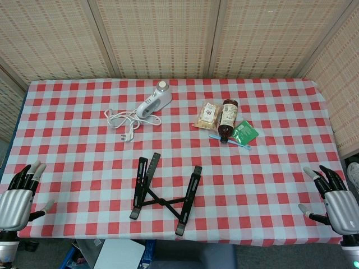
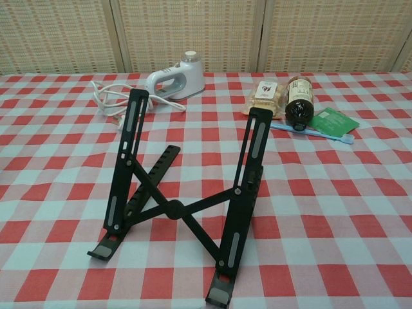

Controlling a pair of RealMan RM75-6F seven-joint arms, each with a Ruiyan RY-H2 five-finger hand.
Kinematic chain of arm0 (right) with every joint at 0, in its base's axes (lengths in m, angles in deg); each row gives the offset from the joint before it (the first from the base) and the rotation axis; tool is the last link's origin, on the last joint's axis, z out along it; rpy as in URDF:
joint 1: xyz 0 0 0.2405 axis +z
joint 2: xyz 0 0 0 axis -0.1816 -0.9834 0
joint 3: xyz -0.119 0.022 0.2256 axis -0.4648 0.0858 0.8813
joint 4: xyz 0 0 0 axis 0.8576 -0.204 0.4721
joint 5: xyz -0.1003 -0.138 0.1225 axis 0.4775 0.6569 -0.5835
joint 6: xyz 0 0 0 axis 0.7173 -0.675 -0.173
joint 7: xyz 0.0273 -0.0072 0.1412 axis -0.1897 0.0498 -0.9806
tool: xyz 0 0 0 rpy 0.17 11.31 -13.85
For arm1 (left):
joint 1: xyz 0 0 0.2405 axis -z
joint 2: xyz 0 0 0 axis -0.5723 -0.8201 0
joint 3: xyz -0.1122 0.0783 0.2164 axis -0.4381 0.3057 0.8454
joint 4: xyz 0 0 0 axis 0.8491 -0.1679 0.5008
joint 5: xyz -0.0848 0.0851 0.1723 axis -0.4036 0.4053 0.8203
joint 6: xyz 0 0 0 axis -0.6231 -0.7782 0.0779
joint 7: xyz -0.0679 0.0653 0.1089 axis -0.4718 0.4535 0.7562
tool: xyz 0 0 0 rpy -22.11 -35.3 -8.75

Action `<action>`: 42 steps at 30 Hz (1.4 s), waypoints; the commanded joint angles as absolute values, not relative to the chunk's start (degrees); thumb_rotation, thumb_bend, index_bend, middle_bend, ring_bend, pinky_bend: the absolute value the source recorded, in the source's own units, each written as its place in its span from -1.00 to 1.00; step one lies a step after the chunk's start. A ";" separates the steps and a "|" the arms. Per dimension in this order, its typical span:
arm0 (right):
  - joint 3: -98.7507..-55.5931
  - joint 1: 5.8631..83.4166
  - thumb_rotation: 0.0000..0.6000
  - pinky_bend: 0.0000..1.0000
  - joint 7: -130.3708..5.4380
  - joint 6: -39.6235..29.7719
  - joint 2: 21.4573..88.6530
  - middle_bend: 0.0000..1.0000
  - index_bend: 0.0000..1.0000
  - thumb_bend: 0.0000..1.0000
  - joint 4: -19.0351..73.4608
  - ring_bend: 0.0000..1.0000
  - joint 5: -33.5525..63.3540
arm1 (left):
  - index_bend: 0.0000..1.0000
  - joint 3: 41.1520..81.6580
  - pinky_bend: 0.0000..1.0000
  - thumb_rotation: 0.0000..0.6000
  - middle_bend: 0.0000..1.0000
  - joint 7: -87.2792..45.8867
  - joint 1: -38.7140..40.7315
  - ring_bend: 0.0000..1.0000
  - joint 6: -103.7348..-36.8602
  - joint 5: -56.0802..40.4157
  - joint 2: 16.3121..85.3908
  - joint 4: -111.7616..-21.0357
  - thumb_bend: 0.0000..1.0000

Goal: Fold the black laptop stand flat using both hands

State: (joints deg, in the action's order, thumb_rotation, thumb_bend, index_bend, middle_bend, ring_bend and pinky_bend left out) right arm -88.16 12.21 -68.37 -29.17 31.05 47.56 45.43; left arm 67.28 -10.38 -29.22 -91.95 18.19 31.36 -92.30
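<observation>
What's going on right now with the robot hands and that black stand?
Left robot hand and right robot hand open, at table edges. Laptop stand propped open, untouched. Nothing blocking; steamer and bottle sit behind.

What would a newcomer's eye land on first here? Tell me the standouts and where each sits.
The black laptop stand draws the eye first: propped open on its crossed struts at the near middle of the red-checked tablecloth. Next, the two hands, left hand and right hand, wait open at the table's near corners, touching nothing. Farther back lie a white handheld appliance with its coiled cord and a dark bottle among small packets.
</observation>
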 commanded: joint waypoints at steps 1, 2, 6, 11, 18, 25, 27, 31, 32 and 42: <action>-88.15 12.32 1.00 -0.84 -68.32 -28.98 31.09 -0.60 -0.78 -0.65 47.61 -0.90 45.45 | -1.00 67.27 -0.75 1.00 -1.00 -10.43 -29.13 -1.00 -91.80 18.09 31.40 -92.24 -0.55; -88.14 12.38 1.00 -0.84 -68.26 -28.88 31.14 -0.60 -0.78 -0.65 47.64 -0.90 45.51 | -1.00 67.27 -0.75 1.00 -1.00 -10.44 -29.09 -1.00 -91.73 18.06 31.41 -92.18 -0.55; -88.24 12.72 1.00 -0.84 -68.04 -28.43 31.22 -0.60 -0.78 -0.65 47.81 -0.90 46.01 | -1.00 67.36 -0.75 1.00 -1.00 -10.55 -29.14 -1.00 -91.70 18.03 31.46 -91.99 -0.55; -88.25 13.69 1.00 -0.84 -67.36 -27.41 31.02 -0.60 -0.78 -0.65 48.54 -0.90 47.01 | -1.00 67.30 -0.75 1.00 -1.00 -11.22 -29.30 -1.00 -91.94 17.88 31.30 -91.89 -0.55; -88.23 16.60 1.00 -0.84 -65.08 -22.79 30.56 -0.60 -0.78 -0.76 51.99 -0.90 47.61 | -1.00 67.16 -0.75 1.00 -1.00 -11.75 -29.22 -1.00 -92.11 18.10 31.03 -91.74 -0.55; -87.13 21.68 1.00 -0.84 -61.70 -14.87 30.08 -0.60 -0.78 -0.99 57.87 -0.90 46.29 | -1.00 67.24 -0.75 1.00 -1.00 -12.06 -29.12 -1.00 -92.48 19.04 30.78 -91.90 -0.55; -86.63 23.33 1.00 -0.84 -61.16 -12.27 30.44 -0.61 -0.78 -1.00 59.33 -0.90 45.21 | -1.00 67.32 -0.75 1.00 -1.00 -12.23 -29.20 -1.00 -92.68 19.29 30.75 -91.94 -0.55; -85.45 26.32 1.00 -0.84 -60.83 -7.10 31.93 -0.60 -0.78 -1.00 61.46 -0.90 41.26 | -1.00 67.42 -0.75 1.00 -1.00 -12.27 -29.28 -1.00 -92.99 19.72 30.83 -91.92 -0.55; -85.06 27.31 1.00 -0.84 -60.97 -5.37 32.49 -0.61 -0.78 -1.00 62.02 -0.90 39.78 | -1.00 67.43 -0.75 1.00 -1.00 -12.33 -29.27 -1.00 -93.08 19.90 30.85 -91.93 -0.55; -82.23 35.20 1.00 -0.84 -63.07 6.27 37.50 -0.61 -0.78 -1.00 63.26 -0.90 30.97 | -1.00 67.53 -0.75 1.00 -1.00 -12.00 -28.98 -1.00 -93.11 20.85 30.90 -92.16 -0.55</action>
